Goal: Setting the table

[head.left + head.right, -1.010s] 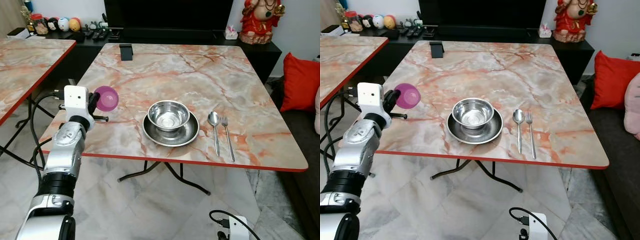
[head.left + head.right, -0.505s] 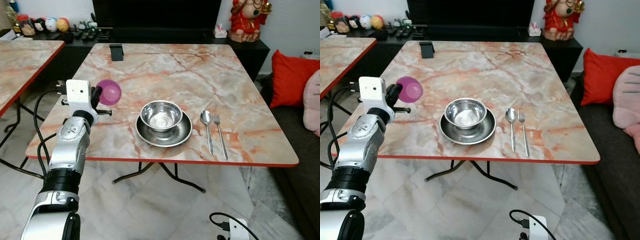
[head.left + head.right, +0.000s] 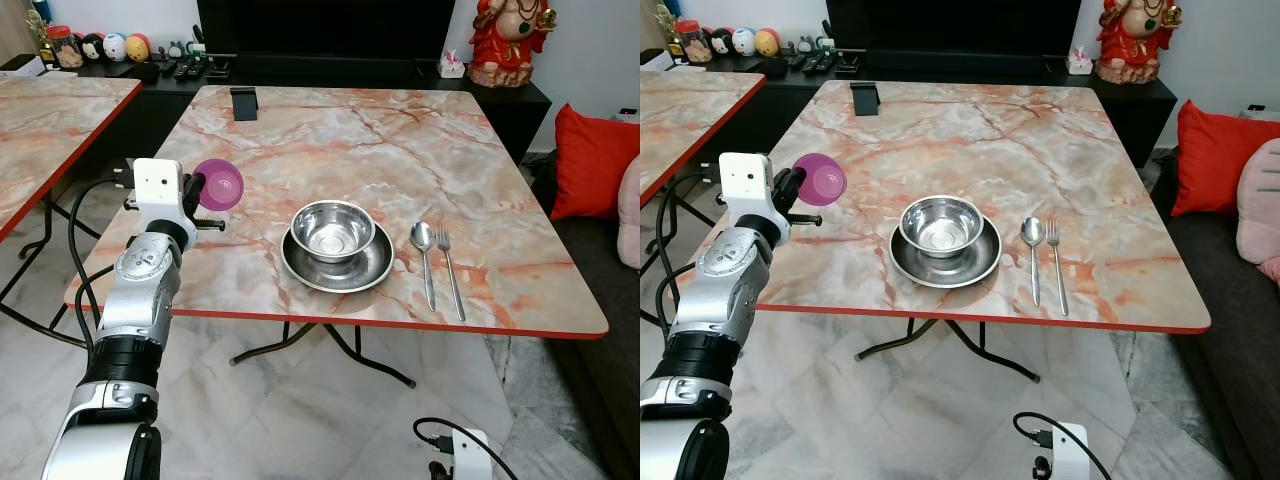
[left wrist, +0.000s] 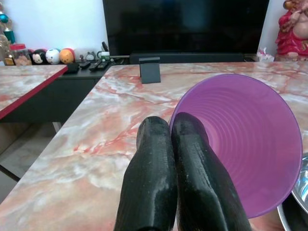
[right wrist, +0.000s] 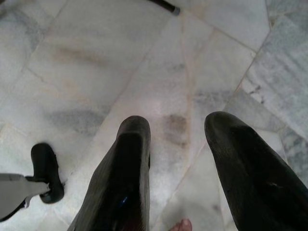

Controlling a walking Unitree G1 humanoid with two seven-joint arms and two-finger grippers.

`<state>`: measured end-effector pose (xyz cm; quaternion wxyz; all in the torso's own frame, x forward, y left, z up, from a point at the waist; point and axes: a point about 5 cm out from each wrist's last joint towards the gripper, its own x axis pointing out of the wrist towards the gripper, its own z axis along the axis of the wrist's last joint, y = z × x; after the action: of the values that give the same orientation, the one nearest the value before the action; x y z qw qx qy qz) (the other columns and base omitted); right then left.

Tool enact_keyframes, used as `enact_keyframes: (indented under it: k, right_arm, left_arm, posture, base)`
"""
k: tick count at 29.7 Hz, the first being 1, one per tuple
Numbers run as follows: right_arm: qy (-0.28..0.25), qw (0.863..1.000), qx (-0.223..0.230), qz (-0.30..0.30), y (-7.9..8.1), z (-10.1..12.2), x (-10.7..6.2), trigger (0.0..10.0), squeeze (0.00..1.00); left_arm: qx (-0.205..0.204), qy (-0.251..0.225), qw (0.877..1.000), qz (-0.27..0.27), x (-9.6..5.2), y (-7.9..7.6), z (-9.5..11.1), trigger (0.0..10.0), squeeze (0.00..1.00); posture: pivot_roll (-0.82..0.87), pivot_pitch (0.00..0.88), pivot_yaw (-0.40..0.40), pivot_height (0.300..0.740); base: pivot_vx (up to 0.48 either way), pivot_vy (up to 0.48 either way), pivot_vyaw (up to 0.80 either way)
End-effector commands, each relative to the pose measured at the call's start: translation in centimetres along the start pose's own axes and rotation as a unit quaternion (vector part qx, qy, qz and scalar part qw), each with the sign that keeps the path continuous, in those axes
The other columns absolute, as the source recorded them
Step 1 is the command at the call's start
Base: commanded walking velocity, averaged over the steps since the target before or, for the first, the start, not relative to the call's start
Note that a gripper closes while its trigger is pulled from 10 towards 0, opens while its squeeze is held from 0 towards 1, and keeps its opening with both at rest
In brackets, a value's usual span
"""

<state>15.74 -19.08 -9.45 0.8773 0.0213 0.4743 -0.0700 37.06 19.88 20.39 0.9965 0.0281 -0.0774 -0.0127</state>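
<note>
Two eye views give us the same scene: the left gripper (image 3: pixel 196 190) holds a purple cup (image 3: pixel 217 185) on its side above the table's (image 3: pixel 400 140) left part, mouth toward us. On the table a steel bowl (image 3: pixel 333 229) sits in a plate (image 3: pixel 340 262), with a spoon (image 3: pixel 426 258) and fork (image 3: pixel 451 270) just to their right. In the left wrist view, the fingers (image 4: pixel 159 183) are pressed together on the cup's rim, the wall pinched between them. In the right wrist view, the right gripper (image 5: pixel 180 159) hangs idle over the floor (image 5: pixel 96 62), fingers spread and holding nothing. We judge the cup placement to be in hand; the next move calls for righting the cup, setting it beside the plate, then releasing.
</note>
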Motion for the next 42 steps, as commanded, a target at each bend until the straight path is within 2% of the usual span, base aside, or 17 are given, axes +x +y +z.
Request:
enact_keyframes:
  k: [1, 10, 14, 21, 28, 33, 34, 37, 38, 39, 40, 41, 42]
  right_arm:
    - [0.005, 1.0, -0.004, -0.002, 0.0, -0.2, 0.0, 10.0, 0.0]
    - [0.008, 1.0, -0.007, 0.004, 0.8, -0.4, 0.0, 10.0, 0.0]
    - [0.005, 1.0, -0.005, 0.005, 1.1, 0.2, 0.1, 10.0, 0.0]
    - [-0.007, 1.0, -0.004, 0.008, 1.5, 2.1, 0.5, 10.0, 0.0]
    - [-0.009, 1.0, -0.003, 0.01, 1.7, 2.6, 0.6, 10.0, 0.0]
    - [-0.006, 1.0, -0.003, 0.011, 1.7, 2.5, 0.5, 10.0, 0.0]
    - [-0.006, 1.0, -0.003, 0.012, 1.7, 2.4, 0.5, 10.0, 0.0]
    - [-0.002, 1.0, -0.006, 0.015, 1.6, 2.3, 0.5, 10.0, 0.0]
    - [-0.002, 1.0, -0.006, 0.015, 1.6, 2.3, 0.5, 10.0, 0.0]
    - [0.002, 1.0, -0.014, 0.018, 1.7, 2.1, 0.5, 10.0, 0.0]
    - [0.004, 1.0, -0.015, 0.02, 1.6, 2.1, 0.5, 10.0, 0.0]
    - [0.004, 1.0, -0.015, 0.02, 1.6, 2.1, 0.5, 10.0, 0.0]
    - [0.004, 1.0, -0.015, 0.021, 1.6, 2.1, 0.5, 10.0, 0.0]
  left_arm:
    - [0.0, -0.016, 1.0, -0.004, 0.3, -0.4, 1.2, 10.0, 0.0]
    - [-0.003, -0.022, 1.0, 0.005, 0.4, -0.1, 1.5, 10.0, 0.0]
    - [-0.002, -0.027, 1.0, 0.009, 0.4, 0.0, 1.6, 10.0, 0.0]
    - [-0.006, -0.055, 0.998, 0.018, 0.6, 0.3, 2.8, 10.0, 0.0]
    - [-0.005, -0.062, 0.998, 0.025, 0.7, 0.6, 3.4, 10.0, 0.0]
    - [-0.004, -0.065, 0.998, 0.026, 1.3, 0.9, 4.5, 10.0, 0.0]
    - [-0.021, -0.053, 0.998, 0.024, 1.6, 0.9, 4.5, 10.0, 0.0]
    - [-0.034, -0.015, 0.999, 0.004, 2.3, 0.6, 4.3, 10.0, 0.0]
    - [-0.034, -0.015, 0.999, 0.004, 2.3, 0.6, 4.3, 10.0, 0.0]
    - [-0.014, 0.026, 1.0, 0.0, 2.8, 0.6, 3.9, 10.0, 0.0]
    - [-0.019, 0.051, 0.999, -0.003, 3.1, 0.5, 3.8, 10.0, 0.0]
    - [-0.019, 0.051, 0.999, -0.003, 3.1, 0.5, 3.8, 10.0, 0.0]
    - [-0.035, 0.073, 0.997, -0.011, 3.3, 0.4, 3.9, 10.0, 0.0]
  posture:
    - [0.02, 0.0, -0.021, 0.74]
    - [0.02, 0.0, -0.022, 0.74]
    - [0.02, 0.0, -0.023, 0.74]
    - [0.02, 0.0, -0.022, 0.74]
    - [0.02, 0.0, -0.021, 0.74]
    - [0.02, 0.0, -0.023, 0.74]
    - [0.02, 0.0, -0.023, 0.74]
    - [0.02, 0.0, -0.033, 0.74]
    - [0.02, 0.0, -0.033, 0.74]
    - [0.02, 0.0, -0.039, 0.74]
    - [0.03, 0.0, -0.046, 0.74]
    - [0.03, 0.0, -0.046, 0.74]
    - [0.03, 0.0, -0.051, 0.74]
  base:
    - [0.266, 0.0, 0.0]
    - [0.269, 0.0, 0.0]
    - [0.27, 0.0, 0.0]
    - [0.0, 0.0, 0.0]
    - [0.0, 0.0, 0.0]
    - [0.0, 0.0, 0.0]
    - [0.0, 0.0, 0.0]
    - [0.0, 0.0, 0.0]
    - [0.0, 0.0, 0.0]
    - [0.0, 0.0, 0.0]
    - [0.0, 0.0, 0.0]
    - [0.0, 0.0, 0.0]
    - [0.0, 0.0, 0.0]
